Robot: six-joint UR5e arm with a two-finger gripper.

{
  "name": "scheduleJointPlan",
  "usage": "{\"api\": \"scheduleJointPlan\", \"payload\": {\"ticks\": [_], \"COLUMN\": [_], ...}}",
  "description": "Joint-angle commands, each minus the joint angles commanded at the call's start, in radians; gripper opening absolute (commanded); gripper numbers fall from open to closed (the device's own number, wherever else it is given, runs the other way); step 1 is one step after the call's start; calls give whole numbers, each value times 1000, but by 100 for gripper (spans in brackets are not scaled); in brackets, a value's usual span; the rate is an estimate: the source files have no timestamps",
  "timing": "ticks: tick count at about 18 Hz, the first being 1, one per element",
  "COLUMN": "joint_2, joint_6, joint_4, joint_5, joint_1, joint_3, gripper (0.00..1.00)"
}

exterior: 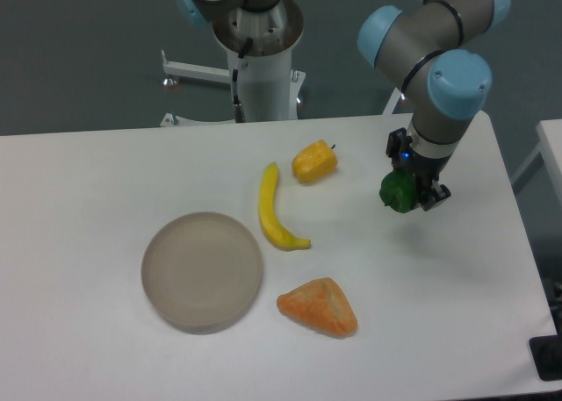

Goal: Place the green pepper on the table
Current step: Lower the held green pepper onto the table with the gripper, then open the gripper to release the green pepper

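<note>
The green pepper [398, 193] is small, glossy and dark green. It sits between the fingers of my gripper [407, 195] at the right side of the white table [88, 182]. The gripper is shut on the pepper and points down, right of the yellow-orange pepper. I cannot tell whether the pepper's underside touches the tabletop or hangs just above it. The gripper's fingers hide part of the pepper.
A yellow-orange pepper [313, 161] lies left of the gripper. A banana [275, 210] lies at the middle. A round grey-beige plate [202, 270] sits front left. An orange wedge-shaped piece [320, 307] lies at the front. The table's right edge [518, 225] is near the gripper.
</note>
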Motion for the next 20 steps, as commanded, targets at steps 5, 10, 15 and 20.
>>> {"api": "scheduleJointPlan", "payload": {"ticks": [5, 10, 15, 20], "joint_2": [37, 45, 48, 51], "joint_6": [66, 169, 165, 151], "joint_4": [152, 189, 189, 184], "joint_5": [0, 3, 5, -2], "joint_1": [17, 40, 40, 49], "joint_3": [-201, -266, -278, -252], "gripper": [10, 18, 71, 100]}}
